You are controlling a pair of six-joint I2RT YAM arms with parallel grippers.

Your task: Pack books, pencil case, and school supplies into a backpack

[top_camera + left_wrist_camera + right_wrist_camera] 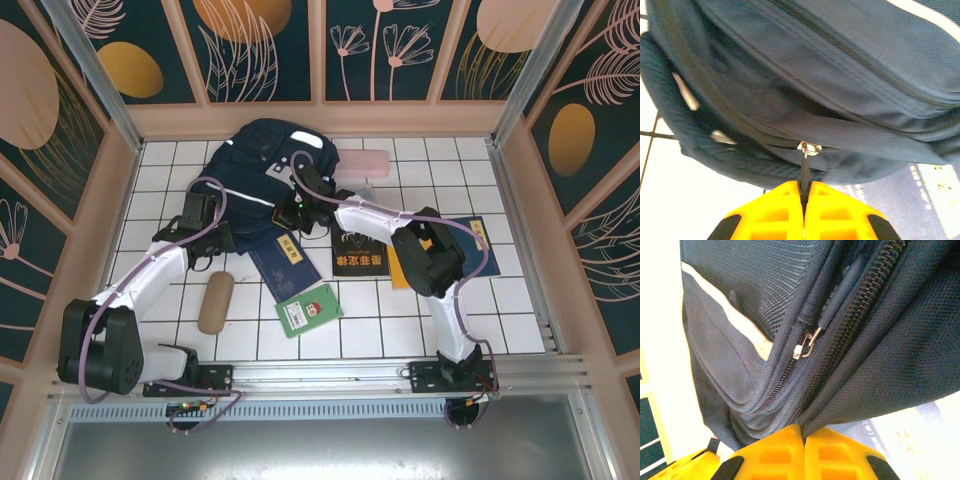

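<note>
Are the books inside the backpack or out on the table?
Out: navy book, black book and green book lie on the tiles, outside the backpack.

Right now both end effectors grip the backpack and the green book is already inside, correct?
No. The left end effector and right end effector do grip the backpack, but the green book lies outside it on the table, as the top view shows.
</note>
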